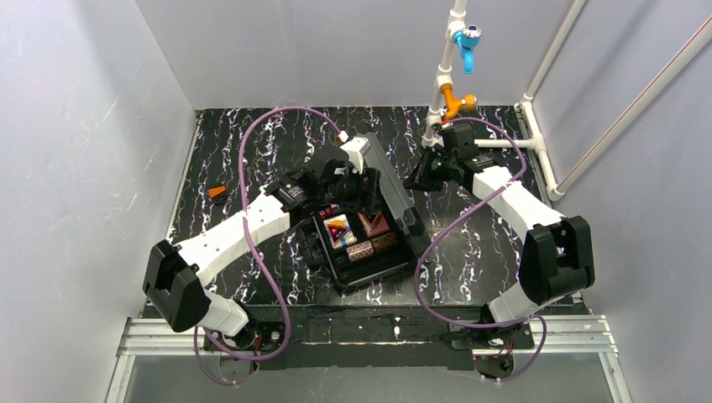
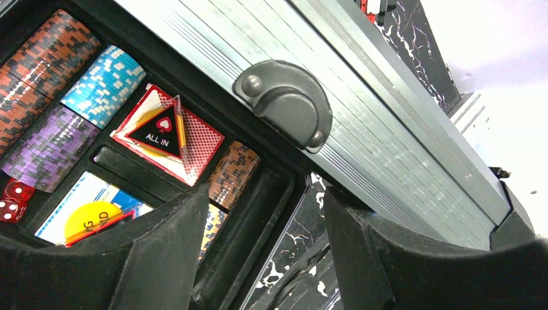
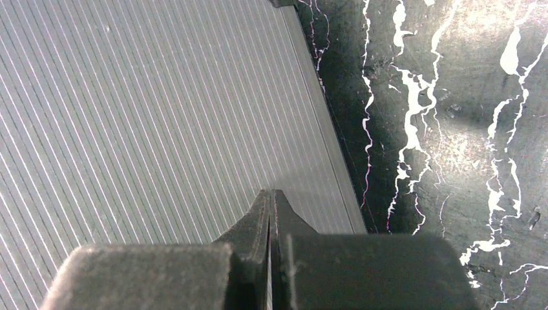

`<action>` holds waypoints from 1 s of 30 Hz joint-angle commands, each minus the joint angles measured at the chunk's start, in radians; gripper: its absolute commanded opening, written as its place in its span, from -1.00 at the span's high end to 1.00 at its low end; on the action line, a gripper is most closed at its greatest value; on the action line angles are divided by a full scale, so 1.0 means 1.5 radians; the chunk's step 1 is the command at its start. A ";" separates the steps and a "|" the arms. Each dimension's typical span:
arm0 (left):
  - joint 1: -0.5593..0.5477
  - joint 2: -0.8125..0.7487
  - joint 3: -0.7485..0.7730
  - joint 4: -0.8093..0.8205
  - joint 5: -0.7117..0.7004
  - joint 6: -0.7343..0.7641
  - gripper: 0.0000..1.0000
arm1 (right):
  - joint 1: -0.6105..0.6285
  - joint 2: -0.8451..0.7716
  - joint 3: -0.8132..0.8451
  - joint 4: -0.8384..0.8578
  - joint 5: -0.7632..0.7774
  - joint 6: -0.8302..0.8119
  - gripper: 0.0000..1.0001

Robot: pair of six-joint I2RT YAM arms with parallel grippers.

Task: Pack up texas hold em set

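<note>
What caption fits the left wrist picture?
Left jaws open beside the lid, above chips and the ALL IN marker in the case.

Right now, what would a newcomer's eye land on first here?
The open case at table centre, full of colourful chip rolls, with an ALL IN triangle on the red deck. Its ribbed silver lid stands raised between the open left gripper and the shut right gripper.

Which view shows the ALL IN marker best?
Left wrist: the marker is close, its lettering legible, lying on a red deck. Top external shows only a tiny patch in the case. Right wrist shows just the lid and table.
</note>
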 commanded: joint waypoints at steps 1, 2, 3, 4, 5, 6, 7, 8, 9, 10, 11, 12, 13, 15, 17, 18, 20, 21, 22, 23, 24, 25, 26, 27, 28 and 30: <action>-0.008 -0.013 0.020 0.009 -0.005 -0.003 -0.28 | 0.025 0.005 -0.006 0.013 -0.024 0.007 0.97; -0.009 -0.016 0.018 0.008 -0.006 -0.003 -0.28 | 0.027 0.006 -0.006 0.014 -0.023 0.007 0.97; -0.010 -0.020 0.016 0.006 -0.009 -0.003 -0.28 | 0.029 0.006 -0.006 0.014 -0.022 0.007 0.97; -0.010 -0.025 0.013 0.004 -0.012 -0.003 -0.28 | 0.030 0.007 -0.006 0.014 -0.022 0.008 0.97; -0.011 -0.030 0.009 0.001 -0.016 -0.003 -0.28 | 0.033 0.007 -0.006 0.015 -0.021 0.008 0.97; -0.012 -0.037 0.004 -0.003 -0.021 -0.003 -0.28 | 0.035 0.007 -0.006 0.015 -0.020 0.007 0.97; -0.012 -0.045 0.000 -0.007 -0.028 -0.004 -0.28 | 0.038 0.007 -0.006 0.016 -0.019 0.007 0.97; -0.012 -0.054 -0.007 -0.011 -0.035 -0.005 -0.28 | 0.040 0.008 -0.005 0.016 -0.018 0.006 0.97; -0.012 -0.067 -0.016 -0.015 -0.043 -0.006 -0.28 | 0.042 0.008 -0.004 0.015 -0.017 0.004 0.97; -0.012 -0.078 -0.025 -0.017 -0.050 -0.006 -0.28 | 0.045 0.008 -0.002 0.015 -0.016 0.002 0.97; -0.012 -0.089 -0.035 -0.021 -0.059 -0.006 -0.28 | 0.047 0.009 -0.001 0.015 -0.015 0.001 0.97; -0.012 -0.098 -0.044 -0.026 -0.067 -0.006 -0.28 | 0.050 0.009 0.001 0.015 -0.015 0.000 0.97; -0.012 -0.107 -0.053 -0.031 -0.077 -0.006 -0.28 | 0.052 0.010 0.003 0.015 -0.015 -0.002 0.97; -0.012 -0.124 -0.072 -0.043 -0.096 -0.005 -0.29 | 0.059 0.011 0.005 0.019 -0.018 -0.006 0.97; -0.012 -0.139 -0.093 -0.047 -0.104 -0.010 -0.29 | 0.067 0.012 0.004 0.026 -0.023 -0.010 0.97; -0.012 -0.146 -0.110 -0.046 -0.104 -0.014 -0.29 | 0.071 0.012 0.002 0.031 -0.026 -0.011 0.97; -0.012 -0.156 -0.135 -0.043 -0.120 -0.024 -0.29 | 0.080 0.014 -0.001 0.037 -0.031 -0.012 0.97; -0.012 -0.160 -0.146 -0.043 -0.125 -0.028 -0.29 | 0.084 0.015 -0.002 0.040 -0.033 -0.014 0.97; -0.012 -0.165 -0.158 -0.043 -0.127 -0.033 -0.29 | 0.089 0.016 -0.003 0.042 -0.035 -0.015 0.97; -0.012 -0.170 -0.169 -0.043 -0.131 -0.037 -0.29 | 0.094 0.018 -0.004 0.043 -0.036 -0.018 0.97; -0.011 -0.179 -0.182 -0.042 -0.137 -0.041 -0.29 | 0.099 0.019 -0.004 0.043 -0.036 -0.022 0.97; -0.012 -0.187 -0.193 -0.042 -0.144 -0.045 -0.28 | 0.105 0.020 -0.004 0.044 -0.036 -0.026 0.97; -0.013 -0.197 -0.207 -0.041 -0.152 -0.049 -0.28 | 0.110 0.022 -0.004 0.045 -0.036 -0.028 0.97; -0.013 -0.206 -0.220 -0.041 -0.161 -0.051 -0.28 | 0.116 0.024 -0.004 0.047 -0.036 -0.032 0.97; -0.013 -0.215 -0.230 -0.042 -0.167 -0.053 -0.28 | 0.121 0.025 -0.004 0.049 -0.037 -0.035 0.97; -0.012 -0.230 -0.249 -0.044 -0.183 -0.056 -0.28 | 0.129 0.028 -0.003 0.051 -0.039 -0.039 0.97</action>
